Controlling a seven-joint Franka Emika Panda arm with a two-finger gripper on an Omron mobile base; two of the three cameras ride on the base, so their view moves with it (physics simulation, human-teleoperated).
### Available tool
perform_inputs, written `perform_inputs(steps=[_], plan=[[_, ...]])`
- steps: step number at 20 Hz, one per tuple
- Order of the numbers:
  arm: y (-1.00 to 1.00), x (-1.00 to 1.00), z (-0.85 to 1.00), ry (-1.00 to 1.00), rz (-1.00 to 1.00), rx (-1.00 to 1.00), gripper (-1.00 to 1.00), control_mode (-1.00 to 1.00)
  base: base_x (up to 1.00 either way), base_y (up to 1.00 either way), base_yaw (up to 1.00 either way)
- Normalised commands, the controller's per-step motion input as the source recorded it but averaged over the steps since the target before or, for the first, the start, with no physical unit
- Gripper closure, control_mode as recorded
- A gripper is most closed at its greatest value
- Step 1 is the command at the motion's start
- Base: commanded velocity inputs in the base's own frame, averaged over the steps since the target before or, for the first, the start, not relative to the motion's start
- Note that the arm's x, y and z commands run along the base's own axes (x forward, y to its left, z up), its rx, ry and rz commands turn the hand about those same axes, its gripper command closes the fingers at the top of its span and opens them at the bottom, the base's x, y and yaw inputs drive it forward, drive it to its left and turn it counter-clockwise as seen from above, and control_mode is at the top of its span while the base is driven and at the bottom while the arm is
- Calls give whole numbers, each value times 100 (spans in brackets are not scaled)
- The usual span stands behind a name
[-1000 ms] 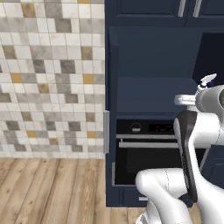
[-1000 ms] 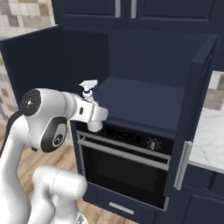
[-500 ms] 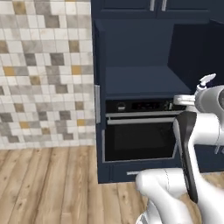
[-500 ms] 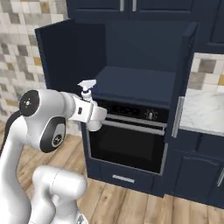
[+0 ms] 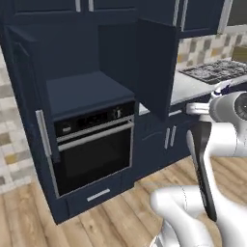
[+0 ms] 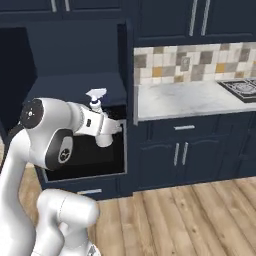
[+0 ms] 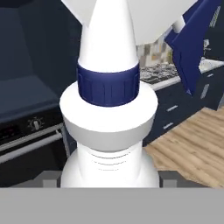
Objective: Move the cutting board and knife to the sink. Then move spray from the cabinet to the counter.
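The spray (image 7: 108, 109) sits upright in the gripper (image 6: 102, 131), long axis vertical, its white nozzle (image 6: 96, 93) on top with a navy collar below; the jaws stand wide, clamped on the bottle's body. It hangs in the air in front of the cabinet (image 5: 82, 96), whose shelf niche sits above an oven (image 5: 94, 144), door swung open. To the right runs the counter (image 6: 185, 97) with a stove (image 6: 240, 87) before a tiled wall (image 6: 190, 60), over a wooden floor (image 6: 190, 220).
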Motion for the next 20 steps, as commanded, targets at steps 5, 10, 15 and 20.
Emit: perform_inputs(steps=[5,10,15,20], plan=[[0,0,0,0,0,0,100,100,0,-45,-79],[0,0,0,0,0,0,100,100,0,-54,-81],[0,0,0,0,0,0,100,100,2,-68,-78],[0,0,0,0,0,0,100,100,8,-79,-77]])
